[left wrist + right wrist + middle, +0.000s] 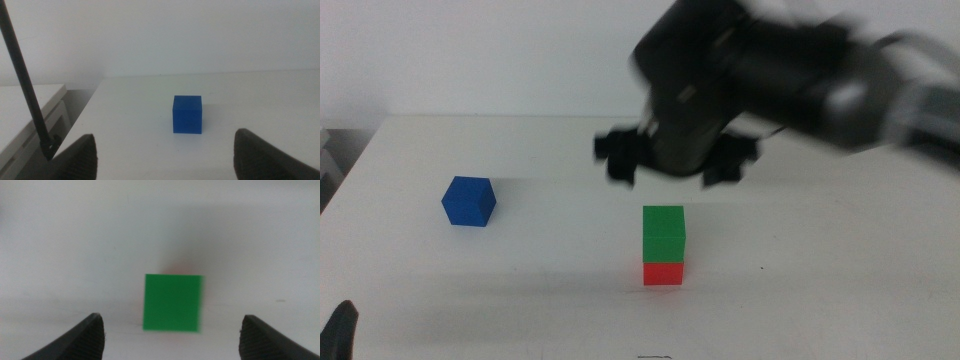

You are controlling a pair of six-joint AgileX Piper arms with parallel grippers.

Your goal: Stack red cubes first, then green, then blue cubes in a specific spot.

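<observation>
White table (840, 290) carries green (664, 234) stacked on the red cube (663, 272); the blue cube (469, 201) waits far left. Right gripper (675, 166) hovers above, fingers spread, empty; left gripper (165, 155) faces blue, spread.

Light: bright, even and diffuse; white table (840, 280) slightly washed out.
Shadows: faint, soft band under the right arm (770, 70); thin shadow beside the blue cube (187, 114).
Blur: right arm and right gripper (675, 160) heavily smeared in the middle view; green cube (173, 302) soft-edged in the right wrist view.
Sharpness: cubes crisp in the middle view.
Glare: none visible.
</observation>
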